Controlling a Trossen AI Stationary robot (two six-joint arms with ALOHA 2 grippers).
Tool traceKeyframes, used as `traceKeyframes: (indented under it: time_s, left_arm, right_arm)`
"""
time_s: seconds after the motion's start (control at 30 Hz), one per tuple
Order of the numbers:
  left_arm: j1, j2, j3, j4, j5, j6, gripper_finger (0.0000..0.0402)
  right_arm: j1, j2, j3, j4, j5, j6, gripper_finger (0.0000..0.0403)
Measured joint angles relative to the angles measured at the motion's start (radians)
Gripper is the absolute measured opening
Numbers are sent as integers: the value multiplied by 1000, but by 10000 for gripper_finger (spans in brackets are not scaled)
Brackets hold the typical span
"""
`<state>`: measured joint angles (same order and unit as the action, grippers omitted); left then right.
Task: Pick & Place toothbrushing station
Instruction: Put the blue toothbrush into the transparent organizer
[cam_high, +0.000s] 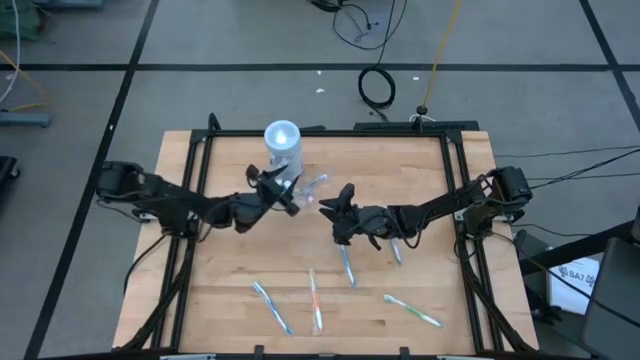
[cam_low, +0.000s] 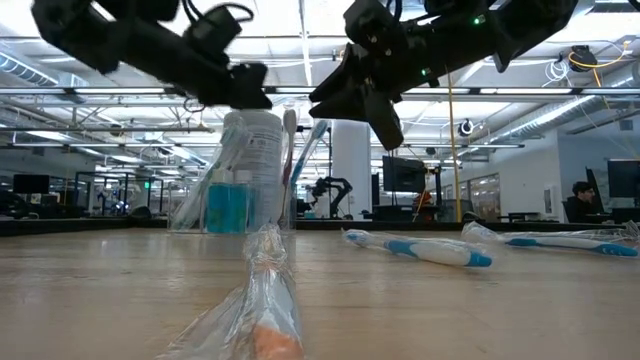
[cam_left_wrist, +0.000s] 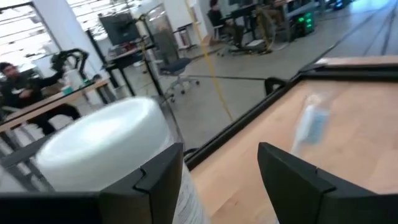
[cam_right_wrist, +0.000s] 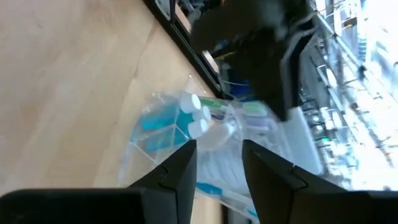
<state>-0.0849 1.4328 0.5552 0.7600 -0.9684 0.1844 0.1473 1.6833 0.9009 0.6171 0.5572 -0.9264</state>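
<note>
The toothbrushing station (cam_high: 283, 148) stands upright on the table's far middle: a tall white cylinder with a pale round top (cam_left_wrist: 106, 143) and a low clear tray part (cam_right_wrist: 180, 124) holding teal tubes. It also shows in the low view (cam_low: 255, 165). My left gripper (cam_high: 283, 192) is open, up at the height of the round top and close beside it on the near side; the cylinder stands outside its fingers (cam_left_wrist: 158, 180). My right gripper (cam_high: 333, 200) is open, raised above the table to the right of the tray part and pointing toward it (cam_right_wrist: 217, 162).
Several wrapped toothbrushes lie on the wooden table: two under the right arm (cam_high: 347, 265) and three near the front edge (cam_high: 272, 305), (cam_high: 315, 300), (cam_high: 413, 310). A black frame (cam_high: 455, 180) borders the table. One wrapped brush lies close to the low camera (cam_low: 265, 300).
</note>
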Motion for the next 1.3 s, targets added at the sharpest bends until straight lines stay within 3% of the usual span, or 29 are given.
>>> traceKeyframes:
  time_s: [0.23, 0.37, 0.57, 0.7, 0.87, 1.0, 1.17, 1.3]
  left_arm:
    - [-72, -176, 0, -172, 1, 15, 214]
    - [-103, -270, 0, -270, 5, -11, 214]
    - [-120, -404, 0, -397, 121, -62, 214]
    - [-120, -476, 0, -453, 168, -95, 214]
    - [-117, -521, 0, -459, 170, -64, 214]
    - [-109, -527, 0, -454, 170, -39, 214]
    - [-85, -527, 0, -449, 172, 5, 214]
    - [-51, -527, 0, -447, 172, -3, 214]
  right_arm:
    - [-27, 0, 0, 0, -148, 271, 161]
    - [-42, 0, 0, 0, -168, 479, 191]
    - [-34, 0, 25, -17, -176, 741, 207]
    - [2, 0, 68, -95, -225, 810, 203]
    - [67, 0, 116, -139, -220, 817, 199]
    - [89, -1, 119, -194, -176, 916, 200]
    - [98, 2, 104, -455, -141, 1250, 200]
    - [102, 65, 27, -458, -138, 1492, 200]
